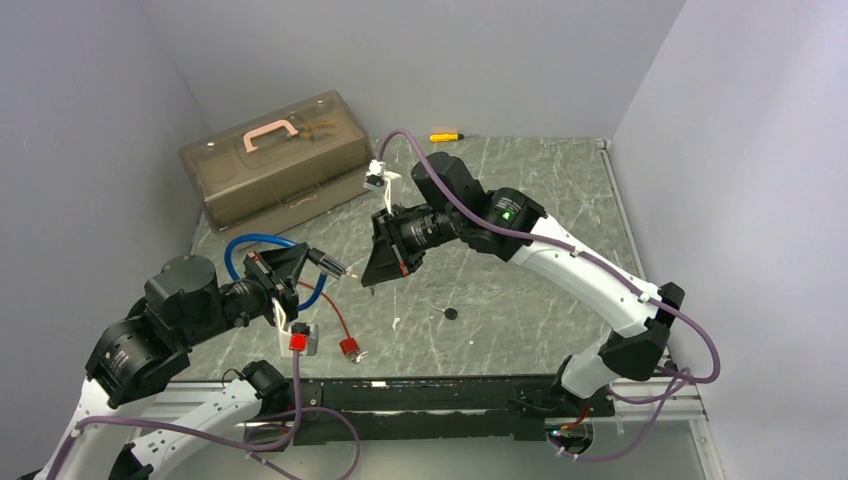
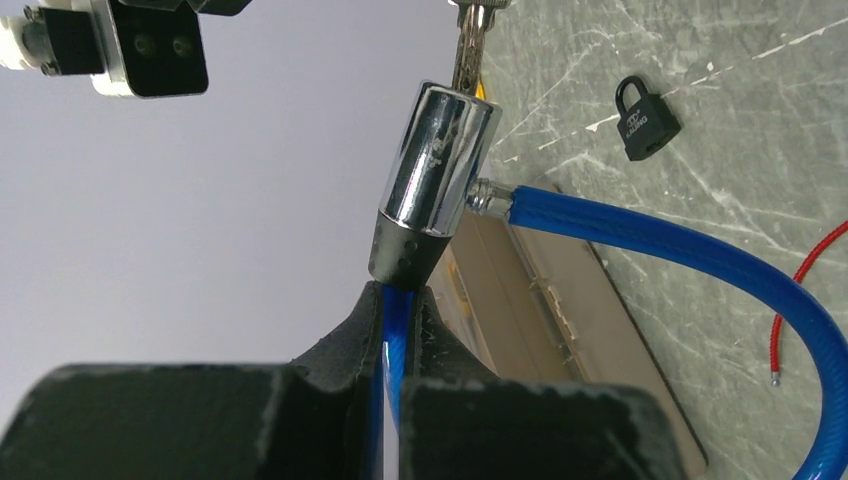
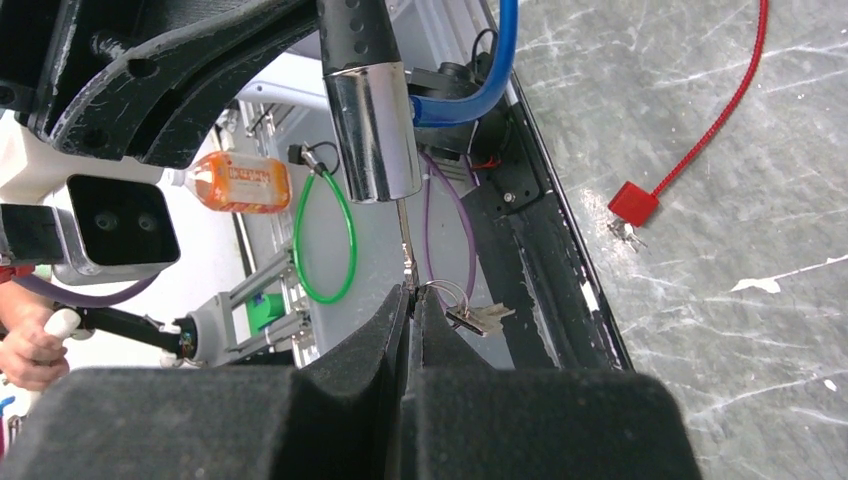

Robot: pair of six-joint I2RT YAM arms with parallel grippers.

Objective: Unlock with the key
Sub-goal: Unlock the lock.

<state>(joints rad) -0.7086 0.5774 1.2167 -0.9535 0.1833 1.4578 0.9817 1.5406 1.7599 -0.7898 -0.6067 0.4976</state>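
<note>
Right jaws fill the bottom of the right wrist view, closed on the bow of the key [image 3: 404, 245]. Its blade runs up into the end of the chrome lock [image 3: 370, 130]; depth of seating not readable.

Left jaws: clamped on the blue cable [image 2: 680, 245] just below the lock's black collar, holding the lock clear of the worktop [image 1: 520, 300]. In the top view the lock hangs at 9 o'clock from worktop centre, between my two wrists.

Step in hand, my judgement: turning the key.
- Push in along the lock's axis first, in case the blade is short of home.
- Rotate the right wrist about the blade only; any side load would bend it.
- Left jaws stay rigid to take the torque, or the lock will spin with the key.
- The grip on the bow is thin, so watch for slip.

Count:
- lock with blue cable: 1
- key in lock: 1, plus a ring of spares [image 3: 480, 318], number unclear
- black padlock [image 1: 450, 313]: 1, at 4 o'clock from the right jaws
- red cable [image 1: 330, 320]: 1
- toolbox [image 1: 275, 155]: 1, at 11 o'clock
- screwdriver [image 1: 445, 136]: 1, at 12 o'clock
</note>
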